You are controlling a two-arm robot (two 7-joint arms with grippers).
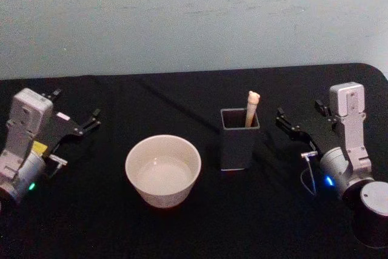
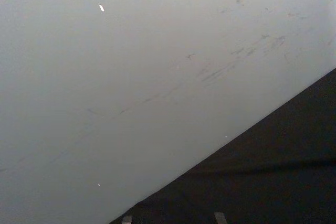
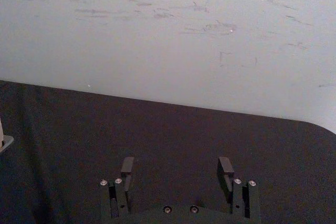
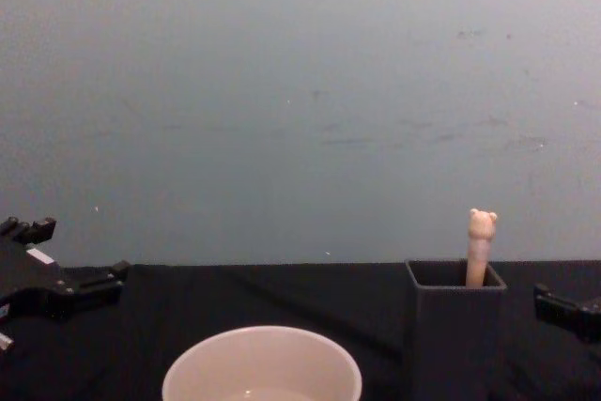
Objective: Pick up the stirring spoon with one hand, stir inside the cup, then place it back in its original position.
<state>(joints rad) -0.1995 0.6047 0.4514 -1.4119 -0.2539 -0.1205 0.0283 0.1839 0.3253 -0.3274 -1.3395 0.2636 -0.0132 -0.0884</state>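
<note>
Two grippers of mine hover above the black cloth surface (image 1: 182,228), both spread apart and empty: my left gripper (image 1: 77,108) beside the wide cream-white cup (image 1: 163,170), my right gripper (image 1: 299,117) near the dark grey square holder (image 1: 239,137), where the beige bear-topped stirring spoon (image 1: 251,107) stands upright.

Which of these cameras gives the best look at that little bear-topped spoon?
The chest view: from the side, the stirring spoon shows its bear head and beige handle rising above the dark holder. The head view shows the handle top from above, smaller, leaning in the holder's corner. The wrist views face the wall and table.
</note>
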